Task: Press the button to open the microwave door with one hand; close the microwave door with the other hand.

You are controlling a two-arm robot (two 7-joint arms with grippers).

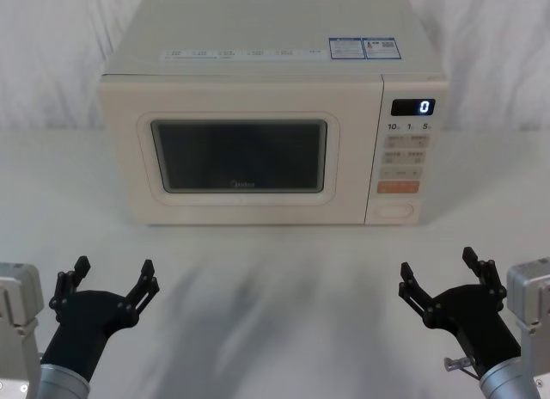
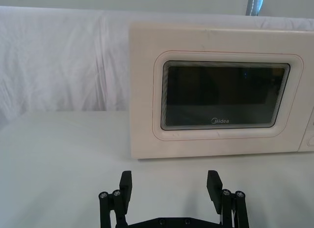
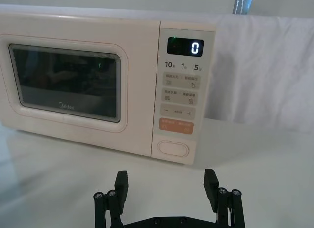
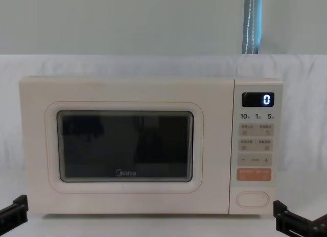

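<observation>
Microwave door [image 1: 241, 158] shut; left gripper [image 1: 110, 280] and right gripper [image 1: 443, 274] spread, empty.

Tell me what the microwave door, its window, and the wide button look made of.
Microwave door: probably matte cream plastic; even colour, soft sheen, moulded rounded frame.
Window: dark glossy glass or clear plastic; faint reflections show in it.
Button: seemingly the same cream plastic, with a raised oval rim.
Left pincer and right pincer hang open in front of the microwave, touching nothing.

Door [image 4: 125, 147] reads "Midea"; display [image 4: 257, 99] shows 0.
</observation>
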